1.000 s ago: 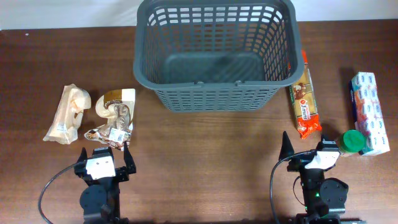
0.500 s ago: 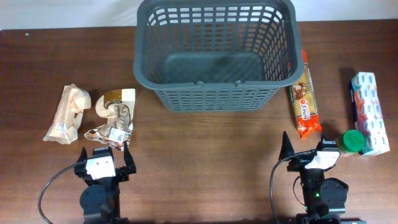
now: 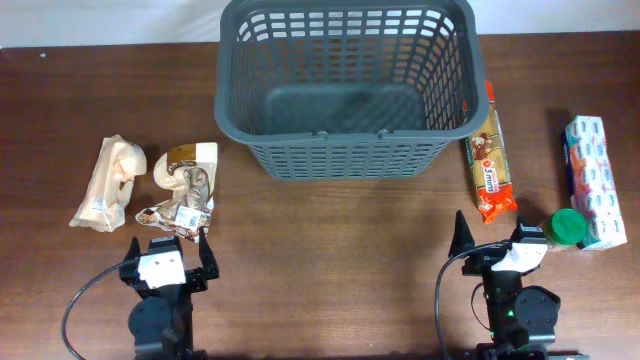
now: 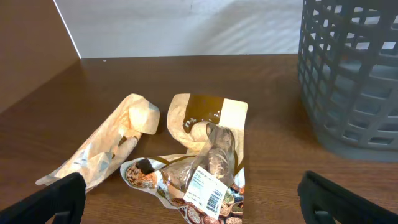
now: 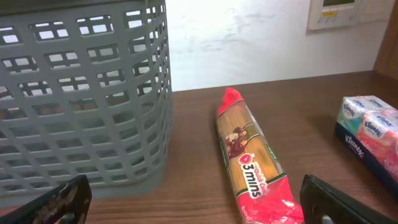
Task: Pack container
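Basket first: the container (image 3: 345,155) sits at the far middle of the table (image 3: 330,250), mouth up, floor bare, so by my read nothing is packed yet. Left gripper (image 3: 167,252) is low at the near edge with its fingers spread wide and nothing between them. Right gripper (image 3: 492,245) mirrors it on its own side, splayed and empty.

Now the geometry that matters. From the left fingers the container lies ahead and off to the right; from the right fingers, ahead and off to the left. Any load has to travel forward and inward.

Nearest pick on the left is the barcode-labelled packet (image 3: 180,212), just ahead of the open fingers, with its own brown-and-cream end at the far side. A pale bag (image 3: 105,185) lies further left, apart from that packet.

On the right, the spaghetti pack (image 3: 490,160) lies ahead of the gripper, close beside the container's right wall. Its long axis runs straight away from the arm, so fingers spanning left to right would close across its narrow width. A green-lidded jar (image 3: 567,227) stands just beside the right gripper, with the tissue pack (image 3: 595,180) beyond it.

Each arm is the nearer one for its own side's goods, and I'd call the left packet the shorter reach
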